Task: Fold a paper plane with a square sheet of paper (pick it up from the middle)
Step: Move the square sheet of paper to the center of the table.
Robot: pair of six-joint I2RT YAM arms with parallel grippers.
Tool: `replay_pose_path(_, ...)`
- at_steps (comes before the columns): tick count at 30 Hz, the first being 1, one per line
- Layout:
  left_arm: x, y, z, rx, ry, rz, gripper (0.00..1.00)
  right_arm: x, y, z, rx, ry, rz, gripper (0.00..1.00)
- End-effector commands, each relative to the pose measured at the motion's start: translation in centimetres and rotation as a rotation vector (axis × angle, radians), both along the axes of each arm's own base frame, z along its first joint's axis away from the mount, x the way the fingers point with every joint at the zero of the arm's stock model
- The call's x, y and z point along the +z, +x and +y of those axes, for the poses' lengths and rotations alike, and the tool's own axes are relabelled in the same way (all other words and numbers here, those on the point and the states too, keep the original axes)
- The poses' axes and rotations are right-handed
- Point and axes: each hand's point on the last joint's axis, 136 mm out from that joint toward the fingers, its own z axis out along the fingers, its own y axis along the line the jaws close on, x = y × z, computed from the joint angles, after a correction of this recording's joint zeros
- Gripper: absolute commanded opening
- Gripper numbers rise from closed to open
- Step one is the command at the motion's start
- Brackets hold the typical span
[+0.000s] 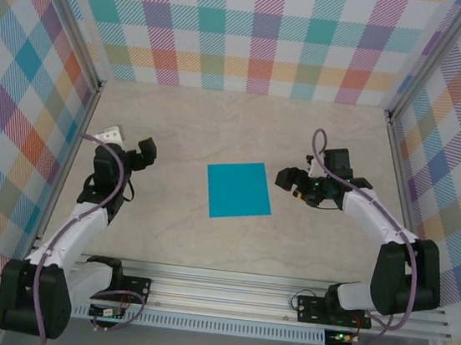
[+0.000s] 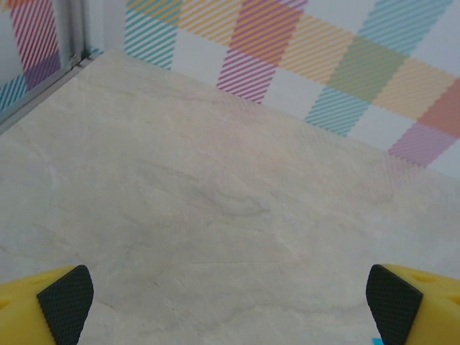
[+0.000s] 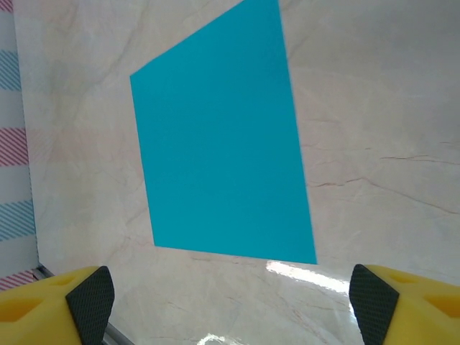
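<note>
The left hand (image 1: 142, 152) hangs spread wide over bare worktop (image 1: 177, 124), well apart from the square sheet of paper (image 1: 239, 190), which lies flat mid-worktop (slightly turned, with no long axis to favour). The right hand (image 1: 287, 179), also wide and empty, sits just beside the sheet's right edge facing it, so it looks the nearer for a middle pick.
</note>
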Motion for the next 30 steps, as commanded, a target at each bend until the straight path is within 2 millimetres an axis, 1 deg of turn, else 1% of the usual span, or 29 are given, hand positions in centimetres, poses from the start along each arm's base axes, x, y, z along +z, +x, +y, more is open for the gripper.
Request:
replay_pose_path(1, -2.0, -2.5, 0.7, 0.127, -0.189, 0.139, 1.0, 0.0, -0.4, 2.5, 0.089, -0.037, 0.015, 0.86)
replay_pose_path(3, -2.8, -3.2, 0.3, 0.126, -0.25, 0.173, 1.0, -0.3, -0.6, 4.9, 0.143, -0.031, 0.029, 0.83)
replay_pose_path(4, -3.0, -3.4, -0.6, 0.08, -0.278, 0.186, 1.0, -0.7, -0.7, 6.2, 0.169, -0.035, 0.035, 0.83)
replay_pose_path(5, -3.3, -3.6, -1.5, 0.04, -0.312, 0.2, 1.0, -1.2, -0.7, 7.0, 0.175, -0.049, 0.045, 0.83)
replay_pose_path(6, -3.6, -3.7, -2.3, 0.007, -0.352, 0.216, 1.0, -1.5, -0.6, 8.0, 0.188, -0.061, 0.055, 0.79)
replay_pose_path(10, -4.1, -4.0, -4.8, -0.093, -0.45, 0.284, 1.0, -3.3, -0.1, 10.4, 0.213, -0.134, 0.086, 0.76)
replay_pose_path(12, -4.5, -4.1, -5.6, -0.128, -0.484, 0.299, 1.0, -3.9, 0.1, 11.0, 0.215, -0.161, 0.099, 0.75)
replay_pose_path(16, -5.0, -4.1, -8.3, -0.231, -0.525, 0.344, 1.0, -4.6, 0.6, 11.4, 0.196, -0.185, 0.122, 0.72)
replay_pose_path(21, -6.7, -4.5, -11.8, -0.342, -0.509, 0.427, 1.0, -5.8, 0.1, 12.0, 0.202, -0.192, 0.173, 0.69)
replay_pose_path(25, -7.4, -4.9, -13.5, -0.378, -0.476, 0.455, 1.0, -6.9, 0.7, 11.9, 0.2, -0.248, 0.191, 0.69)
replay_pose_path(28, -8.0, -5.1, -14.5, -0.4, -0.458, 0.473, 1.0, -7.5, 1.5, 12.6, 0.224, -0.261, 0.194, 0.68)
replay_pose_path(30, -8.4, -5.2, -15.1, -0.412, -0.45, 0.487, 1.0, -7.7, 2.1, 12.6, 0.221, -0.279, 0.194, 0.68)
